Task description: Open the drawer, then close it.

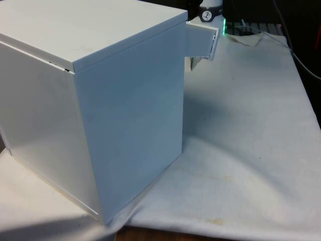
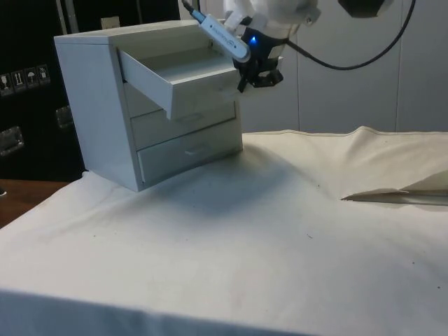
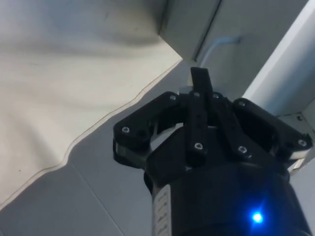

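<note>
1. The top drawer (image 2: 183,78) stands pulled well out of the white chest (image 2: 94,105), at about ten o'clock on the worktop (image 2: 280,231) in the side view.
2. The tool (image 2: 257,75), fingers together, holds nothing and hangs beside the drawer's front.
3. The drawer looks light, stiff and smooth; it should slide shut under a flat push on its front panel.

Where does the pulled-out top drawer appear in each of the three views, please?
Front view: the top drawer juts from the chest's far side, near the picture's top, toward the front view's right.
Side view: it sticks out from the chest's top, beside the pincer.
Wrist view: I cannot tell which white panel is the drawer.
Shared landmark: the white chest.
</note>
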Controlling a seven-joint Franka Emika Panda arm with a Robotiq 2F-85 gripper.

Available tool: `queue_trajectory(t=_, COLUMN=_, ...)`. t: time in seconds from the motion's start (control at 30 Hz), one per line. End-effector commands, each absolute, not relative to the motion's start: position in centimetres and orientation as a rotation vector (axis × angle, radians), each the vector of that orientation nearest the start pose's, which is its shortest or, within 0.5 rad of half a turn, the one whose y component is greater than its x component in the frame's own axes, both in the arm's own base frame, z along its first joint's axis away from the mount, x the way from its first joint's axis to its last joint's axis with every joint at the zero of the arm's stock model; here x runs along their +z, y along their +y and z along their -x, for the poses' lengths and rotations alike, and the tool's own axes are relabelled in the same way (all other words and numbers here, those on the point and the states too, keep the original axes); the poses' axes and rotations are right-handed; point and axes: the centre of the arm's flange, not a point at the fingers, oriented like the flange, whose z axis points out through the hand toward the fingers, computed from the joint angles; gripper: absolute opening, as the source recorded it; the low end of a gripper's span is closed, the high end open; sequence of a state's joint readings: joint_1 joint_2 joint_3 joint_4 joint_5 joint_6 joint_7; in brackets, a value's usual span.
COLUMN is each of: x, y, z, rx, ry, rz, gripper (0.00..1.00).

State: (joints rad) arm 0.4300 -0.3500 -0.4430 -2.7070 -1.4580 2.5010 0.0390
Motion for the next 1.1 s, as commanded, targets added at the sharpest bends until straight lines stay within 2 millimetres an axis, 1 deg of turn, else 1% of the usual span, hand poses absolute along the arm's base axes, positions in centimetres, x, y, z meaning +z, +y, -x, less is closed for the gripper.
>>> queue_trajectory(t=0.0, x=33.9, y=0.8, z=-40.2, rx=0.242, ry=1.260, rz=-1.993, gripper=0.00)
queue_trajectory(t=0.07, x=34.0, y=0.6, z=-40.7, rx=0.242, ry=1.248, rz=-1.993, gripper=0.00)
queue_trajectory(t=0.1, x=33.7, y=0.7, z=-40.5, rx=0.225, ry=1.253, rz=-2.005, gripper=0.00)
queue_trajectory(t=0.17, x=34.1, y=0.4, z=-41.1, rx=0.243, ry=1.240, rz=-1.993, gripper=0.00)
queue_trajectory(t=0.37, x=34.4, y=-0.2, z=-42.1, rx=0.238, ry=1.213, rz=-1.994, gripper=0.00)
queue_trajectory(t=0.4, x=34.0, y=0.0, z=-41.9, rx=0.221, ry=1.219, rz=-2.009, gripper=0.00)
queue_trajectory(t=0.43, x=34.5, y=-0.2, z=-42.3, rx=0.239, ry=1.208, rz=-1.994, gripper=0.00)
queue_trajectory(t=0.67, x=34.9, y=-0.6, z=-42.9, rx=0.238, ry=1.180, rz=-1.996, gripper=0.00)
queue_trajectory(t=0.7, x=34.4, y=-0.2, z=-42.2, rx=0.229, ry=1.193, rz=-2.013, gripper=0.00)
queue_trajectory(t=0.73, x=35.0, y=-0.6, z=-43.0, rx=0.238, ry=1.178, rz=-1.995, gripper=0.00)
queue_trajectory(t=0.93, x=35.4, y=-0.8, z=-43.4, rx=0.238, ry=1.153, rz=-1.995, gripper=0.00)
queue_trajectory(t=0.97, x=34.8, y=-0.5, z=-42.6, rx=0.227, ry=1.167, rz=-2.012, gripper=0.00)
queue_trajectory(t=1.0, x=35.4, y=-0.8, z=-43.4, rx=0.238, ry=1.149, rz=-1.995, gripper=0.00)
queue_trajectory(t=1.07, x=35.6, y=-0.8, z=-43.6, rx=0.242, ry=1.140, rz=-1.994, gripper=0.00)
